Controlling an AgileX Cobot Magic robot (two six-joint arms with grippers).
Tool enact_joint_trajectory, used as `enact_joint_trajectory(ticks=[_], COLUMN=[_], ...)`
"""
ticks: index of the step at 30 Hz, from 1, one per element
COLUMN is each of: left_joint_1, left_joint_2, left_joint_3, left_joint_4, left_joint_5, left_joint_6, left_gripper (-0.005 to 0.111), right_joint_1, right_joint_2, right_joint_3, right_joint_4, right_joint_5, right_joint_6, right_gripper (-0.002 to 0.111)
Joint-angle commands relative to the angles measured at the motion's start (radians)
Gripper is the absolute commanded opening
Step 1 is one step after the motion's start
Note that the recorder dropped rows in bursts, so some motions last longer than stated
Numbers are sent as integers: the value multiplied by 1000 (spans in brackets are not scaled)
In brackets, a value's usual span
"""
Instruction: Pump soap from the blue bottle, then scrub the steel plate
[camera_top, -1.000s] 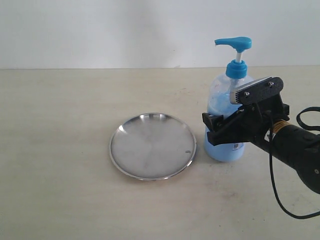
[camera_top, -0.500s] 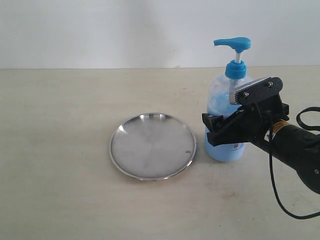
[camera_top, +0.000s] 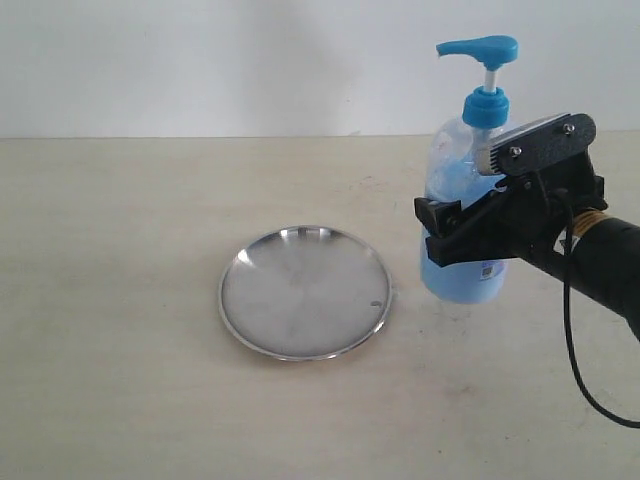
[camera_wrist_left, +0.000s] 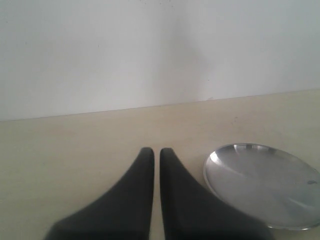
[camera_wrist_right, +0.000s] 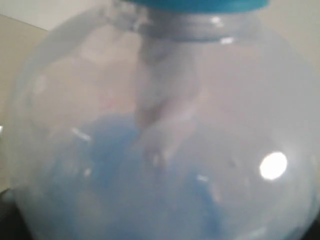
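Note:
The blue bottle (camera_top: 458, 160) stands at the right of the exterior view, pump head (camera_top: 480, 47) up, with light blue soap (camera_top: 462, 284) in its lower half. My right gripper (camera_top: 432, 230) is shut on the bottle's body from the right side. The bottle wall (camera_wrist_right: 160, 125) and soap (camera_wrist_right: 120, 195) fill the right wrist view and hide the fingers there. The steel plate (camera_top: 305, 292) lies flat on the table, just left of the bottle. My left gripper (camera_wrist_left: 153, 152) is shut and holds nothing, well above the table with the plate (camera_wrist_left: 265, 182) beside it.
A beige tabletop (camera_top: 110, 300) runs back to a white wall (camera_top: 200, 60). A black cable (camera_top: 590, 390) loops down from the right arm. The left arm does not show in the exterior view.
The right gripper and the bottle in it have moved up and to the right in the exterior view, away from the plate. The plate has not moved.

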Motion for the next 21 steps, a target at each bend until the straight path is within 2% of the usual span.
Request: enact_joint_trajectory(ticks=[1,21], left_joint_1=[4,4], left_joint_2=[-5,-5], left_joint_3=[4,4], left_joint_4=[-8,-8], left_joint_5=[-6,-50], left_joint_6=[3,-17], left_gripper=[4,4], right_joint_1=[1,1], right_joint_2=[-26,-19], right_joint_3=[-12,-12], right_joint_4=[10,10], right_joint_5=[-41,-64], right_joint_6=[-2,-40], right_gripper=[78,78])
